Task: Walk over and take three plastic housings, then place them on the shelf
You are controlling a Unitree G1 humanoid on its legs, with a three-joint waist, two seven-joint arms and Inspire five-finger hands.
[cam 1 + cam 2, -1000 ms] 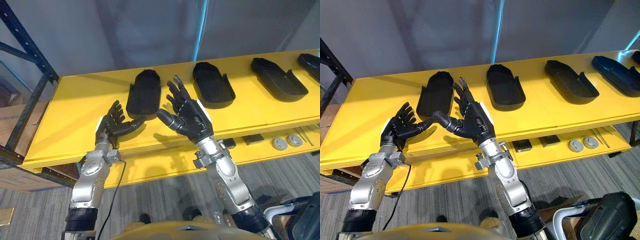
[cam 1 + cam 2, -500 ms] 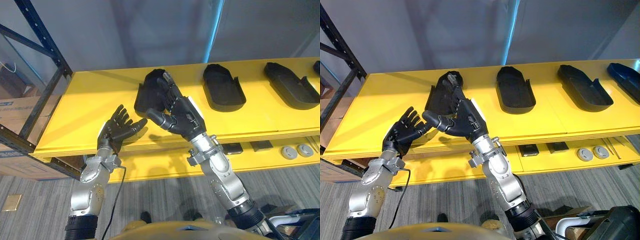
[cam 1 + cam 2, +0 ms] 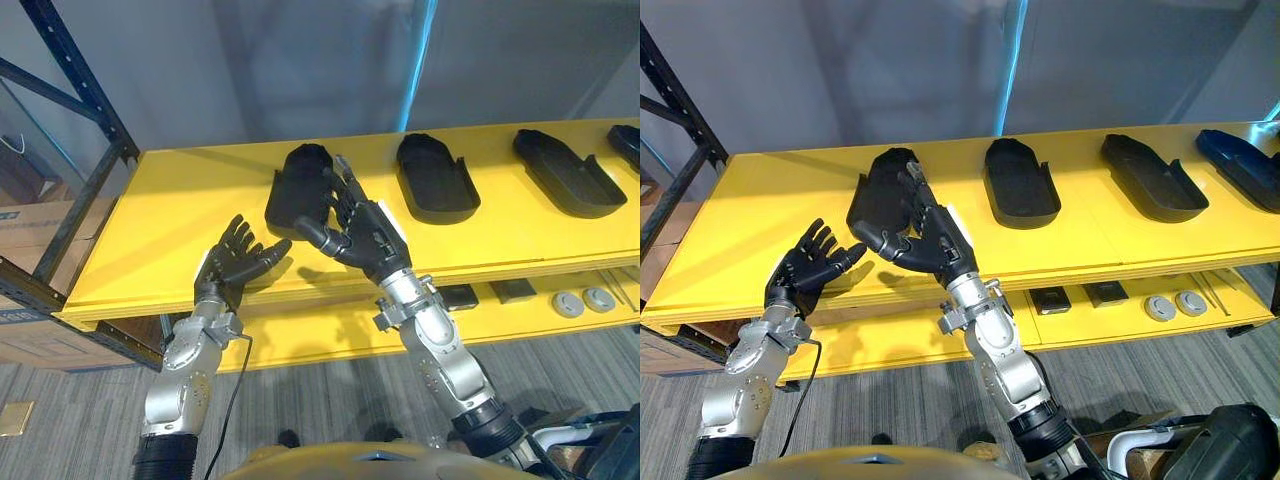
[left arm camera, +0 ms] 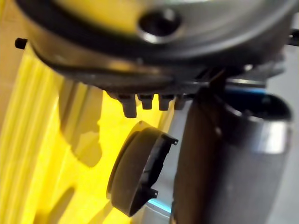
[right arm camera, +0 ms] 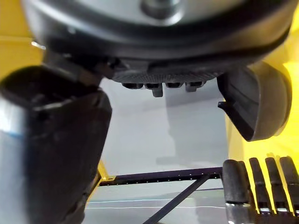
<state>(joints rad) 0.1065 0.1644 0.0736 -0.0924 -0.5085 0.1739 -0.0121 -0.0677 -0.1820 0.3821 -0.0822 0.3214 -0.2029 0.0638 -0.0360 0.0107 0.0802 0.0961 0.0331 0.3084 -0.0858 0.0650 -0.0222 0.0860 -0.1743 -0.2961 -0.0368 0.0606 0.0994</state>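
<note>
Several black plastic housings lie in a row on the yellow shelf top: the leftmost housing, a second housing and a third housing. My right hand is open, palm facing left, fingers raised against the near right side of the leftmost housing, and holds nothing. My left hand is open too, palm facing right over the shelf's front edge, a little left of that housing and apart from it. The left wrist view shows the housing past the fingers; the right wrist view shows it too.
A dark metal rack upright stands at the left, with cardboard boxes behind it. A lower yellow shelf carries two grey discs and dark blocks. A grey wall runs behind.
The camera has shifted. My right hand has moved left, from between the first two housings to the leftmost housing's side. The left hand has kept its place, open.
</note>
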